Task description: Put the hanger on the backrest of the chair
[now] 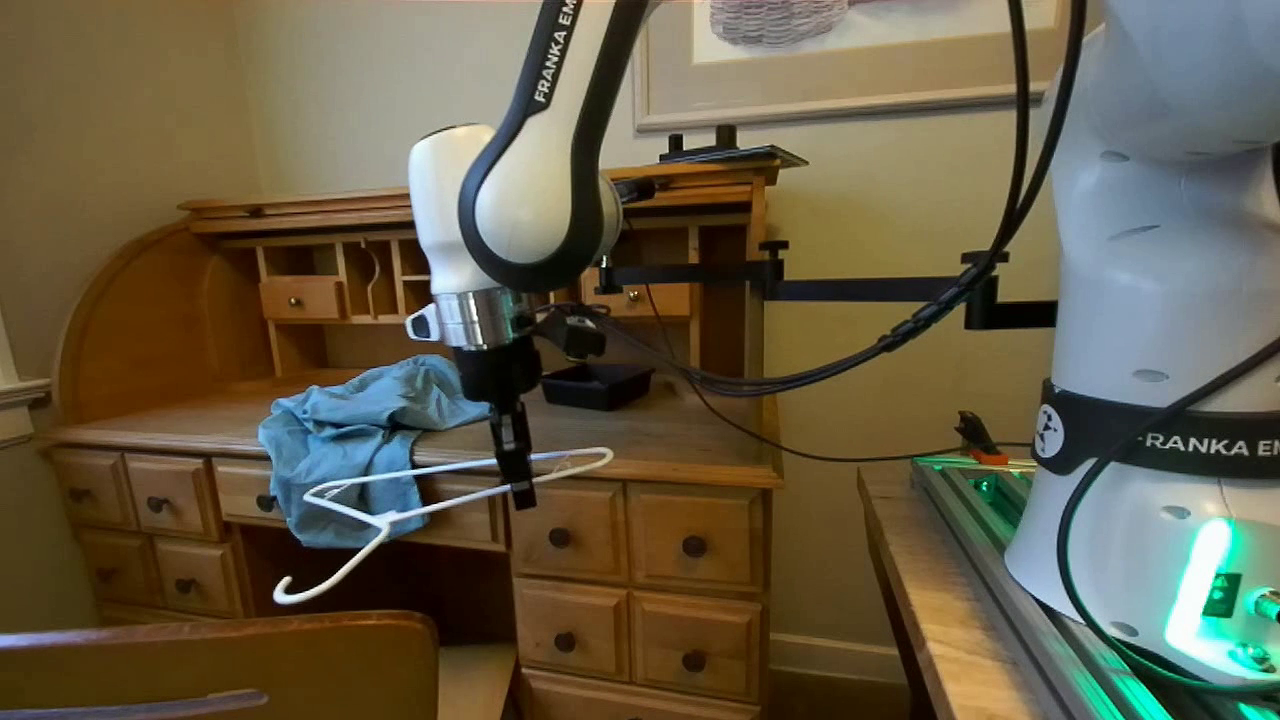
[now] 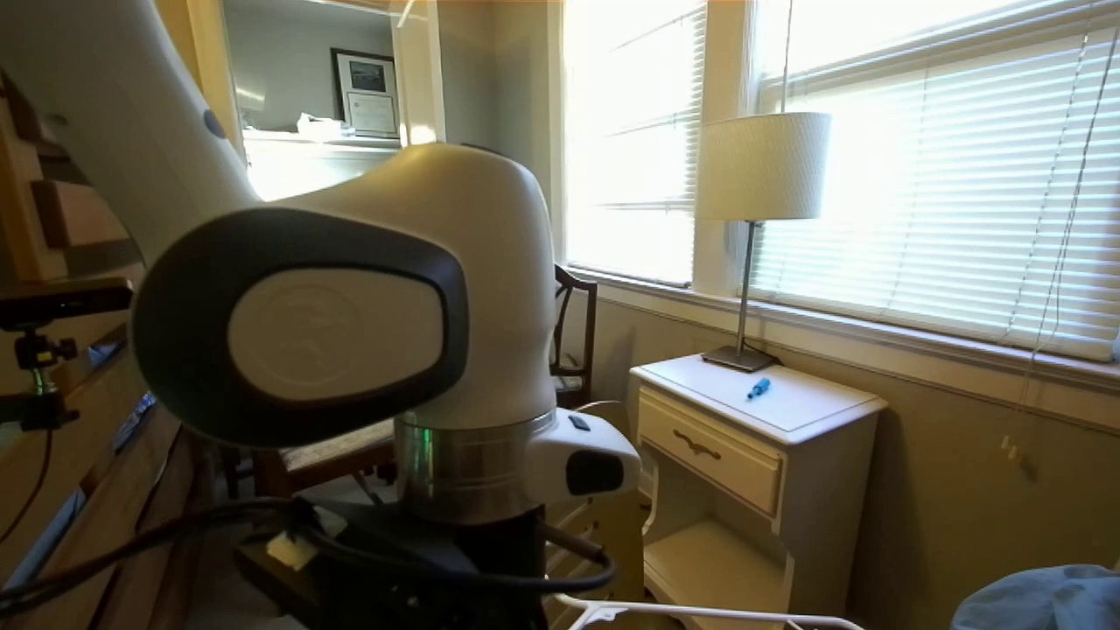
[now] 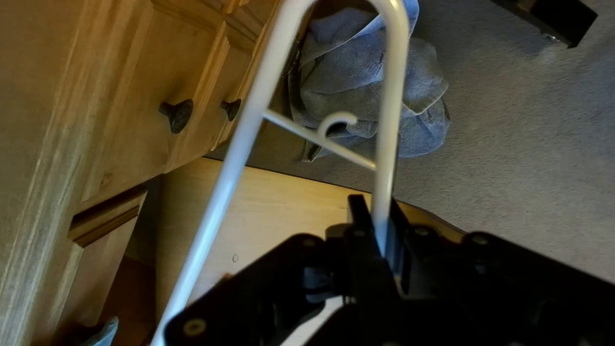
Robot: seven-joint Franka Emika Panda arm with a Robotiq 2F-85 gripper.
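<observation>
The white hanger point(image 1: 428, 510) is held in the air in front of the desk, roughly flat, with its hook toward the lower left. Part of it shows in an exterior view point(image 2: 717, 612) and the wrist view point(image 3: 241, 134). My gripper point(image 1: 517, 475) points down and is shut on one long bar of the hanger; in the wrist view the bar sits between the fingertips point(image 3: 377, 211). The wooden chair's backrest point(image 1: 220, 665) stands at the lower left, below and in front of the hook, apart from it. The fingertips are out of frame in an exterior view.
A wooden roll-top desk point(image 1: 640, 455) stands behind, with a blue cloth point(image 1: 350, 440) over its edge and a black tray point(image 1: 597, 385). A robot table point(image 1: 960, 580) is at the right. A white nightstand point(image 2: 761, 394) bears a lamp. A dark chair point(image 2: 582, 341) stands farther back.
</observation>
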